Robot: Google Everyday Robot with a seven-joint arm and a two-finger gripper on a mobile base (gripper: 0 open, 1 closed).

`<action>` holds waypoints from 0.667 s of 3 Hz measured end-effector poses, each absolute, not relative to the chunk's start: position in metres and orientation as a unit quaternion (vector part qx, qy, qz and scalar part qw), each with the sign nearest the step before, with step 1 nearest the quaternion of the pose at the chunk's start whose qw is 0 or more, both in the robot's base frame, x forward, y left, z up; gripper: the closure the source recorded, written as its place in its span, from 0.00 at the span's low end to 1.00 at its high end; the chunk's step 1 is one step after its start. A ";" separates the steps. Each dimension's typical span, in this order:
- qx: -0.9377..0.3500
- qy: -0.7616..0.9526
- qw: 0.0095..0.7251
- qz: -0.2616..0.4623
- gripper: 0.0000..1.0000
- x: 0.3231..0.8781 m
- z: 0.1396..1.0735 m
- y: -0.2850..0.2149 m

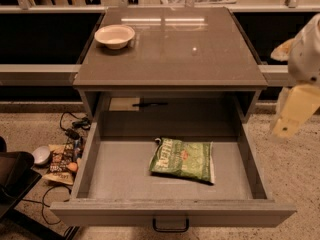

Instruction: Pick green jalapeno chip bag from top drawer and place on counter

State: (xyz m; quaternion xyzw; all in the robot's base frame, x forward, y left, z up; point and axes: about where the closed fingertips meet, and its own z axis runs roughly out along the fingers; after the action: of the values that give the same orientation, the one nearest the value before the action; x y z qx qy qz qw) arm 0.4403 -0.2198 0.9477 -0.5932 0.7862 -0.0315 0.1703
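Note:
The green jalapeno chip bag (182,160) lies flat on the floor of the open top drawer (120,176), right of centre, with its white edge to the right. The drawer's dark metal handle (171,226) is on the front panel. The glossy brown-grey counter (195,49) is above the drawer. My gripper (294,111) is a pale cream shape at the right edge of the view, outside the drawer's right wall and well above and to the right of the bag. It holds nothing that I can see.
A white bowl (114,35) stands on the counter's back left corner. Dark snack packets (62,161), a small pale object and cables lie on the floor to the left of the drawer. A dark chair part (12,179) is at the lower left. Pale ledges run along both sides.

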 end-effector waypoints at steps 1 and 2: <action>-0.591 0.786 0.179 0.005 0.00 0.452 0.866 -0.223; -0.597 0.775 0.204 0.029 0.00 0.483 0.802 -0.209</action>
State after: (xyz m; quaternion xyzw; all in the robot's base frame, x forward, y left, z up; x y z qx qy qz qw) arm 0.4829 -0.2090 0.8024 -0.5975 0.7748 0.0290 0.2045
